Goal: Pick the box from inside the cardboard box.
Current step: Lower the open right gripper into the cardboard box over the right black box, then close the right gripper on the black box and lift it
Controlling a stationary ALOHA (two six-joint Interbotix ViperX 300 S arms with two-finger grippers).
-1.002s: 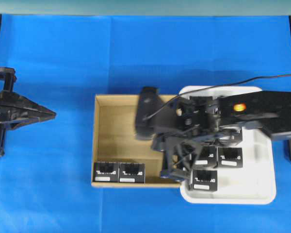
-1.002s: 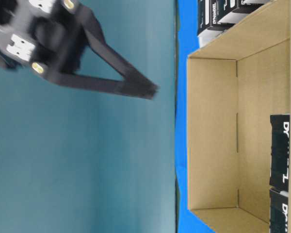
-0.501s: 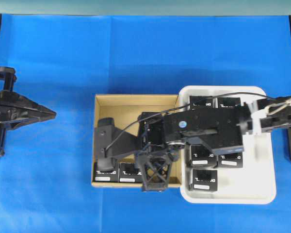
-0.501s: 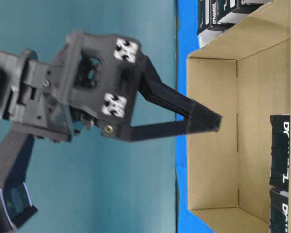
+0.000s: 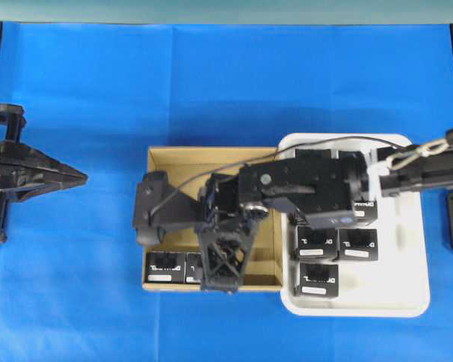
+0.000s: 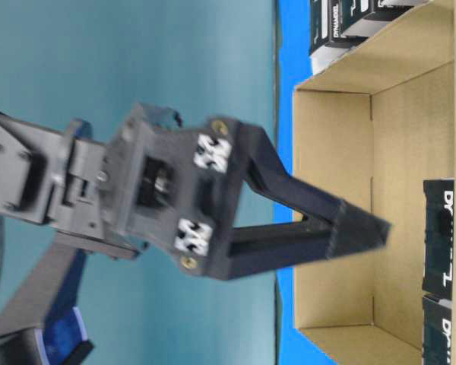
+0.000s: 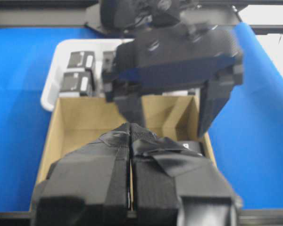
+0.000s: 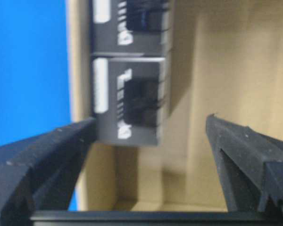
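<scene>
Now I am seeing my right hand reaching down into the cardboard box, fingers spread wide, holding nothing; the box is lying just ahead between them.

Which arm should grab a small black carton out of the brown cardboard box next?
Right. Its pincer is open above the brown corrugated cardboard box, fingers either side of a small black carton with a white label strip. The left pincer is shut, parked over the blue cloth, apart from the box.

Matt tan corrugated cardboard box
</scene>
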